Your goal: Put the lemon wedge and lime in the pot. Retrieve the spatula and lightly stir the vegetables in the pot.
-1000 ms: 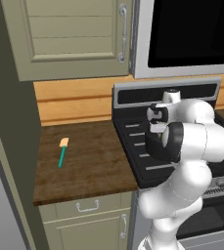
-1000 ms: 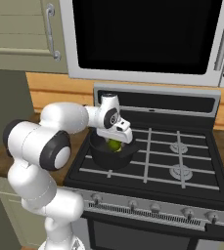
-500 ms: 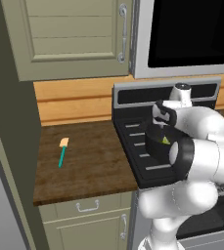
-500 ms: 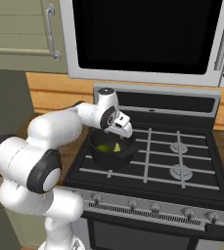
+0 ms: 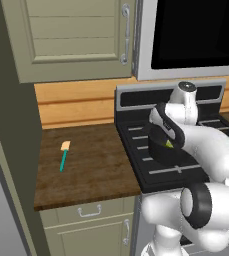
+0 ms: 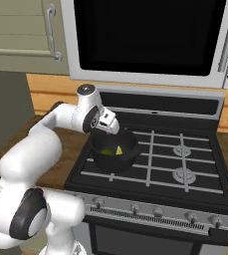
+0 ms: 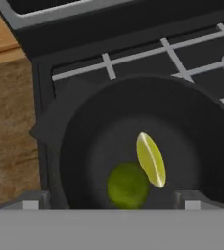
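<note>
— Hand view: what sits in the pot [image 7: 79,146]?
— Smooth round lime [image 7: 128,185] touching the glossy lemon wedge [image 7: 151,159]; the near rim is cut off.
— End effector [image 6: 107,121]?
— Above the pot; its spread I cannot tell. Spatula [image 5: 64,155] lies on the wooden surface [image 5: 96,165].

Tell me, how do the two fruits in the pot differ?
The lime is round and dark green; the lemon wedge is a narrow, pale yellow slice with pointed ends. The lime looks a little bulkier, while the wedge is thin and stands tilted on its edge. In the hand view the wedge sits beside the lime, nearly touching it. Both are small and lie inside the dark pot on the stove.
</note>
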